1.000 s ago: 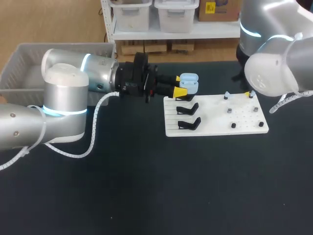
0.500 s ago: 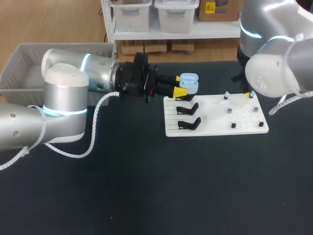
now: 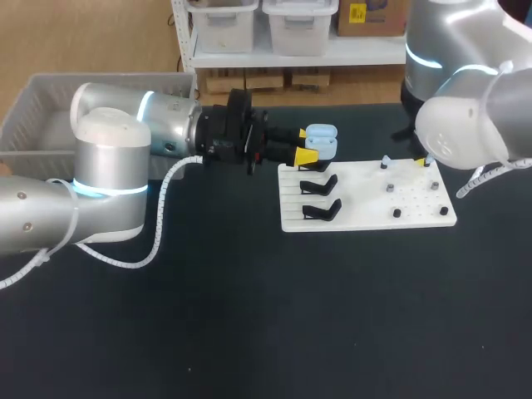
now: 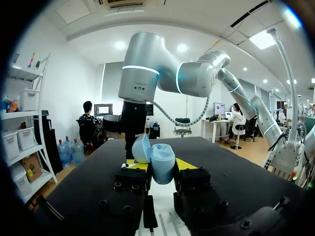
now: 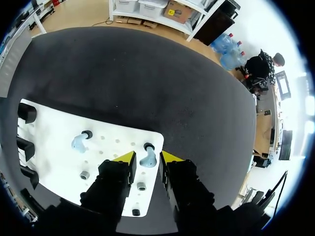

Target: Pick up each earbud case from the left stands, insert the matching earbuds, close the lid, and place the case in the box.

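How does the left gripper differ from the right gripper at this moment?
The left gripper is shut on the light blue earbud case, its lid open; the right gripper is open, astride an earbud on the white board. The left gripper lies level along the table; the right gripper points down at that board. Both have yellow tips.

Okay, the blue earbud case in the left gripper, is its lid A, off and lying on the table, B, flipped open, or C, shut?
B: the case gripped by the left gripper has its lid hinged up beside the body.
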`<state>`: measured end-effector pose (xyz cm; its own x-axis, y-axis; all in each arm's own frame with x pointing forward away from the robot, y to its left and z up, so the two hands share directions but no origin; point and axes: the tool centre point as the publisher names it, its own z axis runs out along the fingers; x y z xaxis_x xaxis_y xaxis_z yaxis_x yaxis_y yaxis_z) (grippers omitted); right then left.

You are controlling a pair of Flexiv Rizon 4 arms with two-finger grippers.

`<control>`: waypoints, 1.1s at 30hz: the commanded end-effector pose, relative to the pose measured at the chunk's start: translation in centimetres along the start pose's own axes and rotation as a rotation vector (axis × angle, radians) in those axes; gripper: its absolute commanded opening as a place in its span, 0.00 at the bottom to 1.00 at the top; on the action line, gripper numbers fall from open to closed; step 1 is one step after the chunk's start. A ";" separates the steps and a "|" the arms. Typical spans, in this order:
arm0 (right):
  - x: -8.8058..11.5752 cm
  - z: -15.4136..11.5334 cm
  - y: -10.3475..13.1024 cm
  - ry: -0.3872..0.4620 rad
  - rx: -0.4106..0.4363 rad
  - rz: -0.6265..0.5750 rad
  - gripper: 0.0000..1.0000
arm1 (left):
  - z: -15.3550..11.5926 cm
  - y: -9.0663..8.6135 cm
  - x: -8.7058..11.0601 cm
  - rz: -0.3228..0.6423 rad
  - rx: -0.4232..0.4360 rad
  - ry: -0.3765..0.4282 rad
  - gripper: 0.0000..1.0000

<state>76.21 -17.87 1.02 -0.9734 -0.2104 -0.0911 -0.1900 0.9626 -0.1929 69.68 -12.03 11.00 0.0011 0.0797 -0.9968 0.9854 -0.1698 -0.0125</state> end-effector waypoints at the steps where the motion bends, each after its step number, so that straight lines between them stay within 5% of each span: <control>1: 0.1 0.0 0.0 -0.004 0.004 0.002 0.30 | 0.0 -0.2 0.1 0.003 -0.007 -0.002 0.00; 6: 0.1 0.0 -0.1 -0.004 0.008 0.001 0.24 | 0.0 -0.2 0.1 0.003 -0.007 -0.002 0.00; 10: 0.1 0.0 -0.1 -0.003 0.012 -0.001 0.02 | 0.0 -0.2 0.1 0.003 -0.007 -0.002 0.00; 12: 0.1 0.0 -0.1 -0.003 0.013 -0.002 0.00 | 0.0 -0.2 0.1 0.003 -0.007 -0.002 0.00; 18: 0.4 -0.7 -0.3 -0.008 0.016 -0.005 0.00 | 0.0 -0.2 0.1 0.003 -0.007 -0.002 0.00; 25: 1.7 -5.2 -1.1 -0.032 0.015 -0.017 0.00 | 0.0 -0.2 0.1 0.003 -0.007 -0.002 0.00; 33: 3.5 -9.1 -2.0 0.026 -0.106 0.010 0.00 | 0.0 -0.2 0.1 0.003 -0.007 -0.002 0.00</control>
<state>72.89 -18.08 8.22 -0.9789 -0.1944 -0.0625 -0.1857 0.9749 -0.1226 69.68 -12.02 11.00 0.0011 0.0797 -0.9968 0.9854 -0.1697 -0.0125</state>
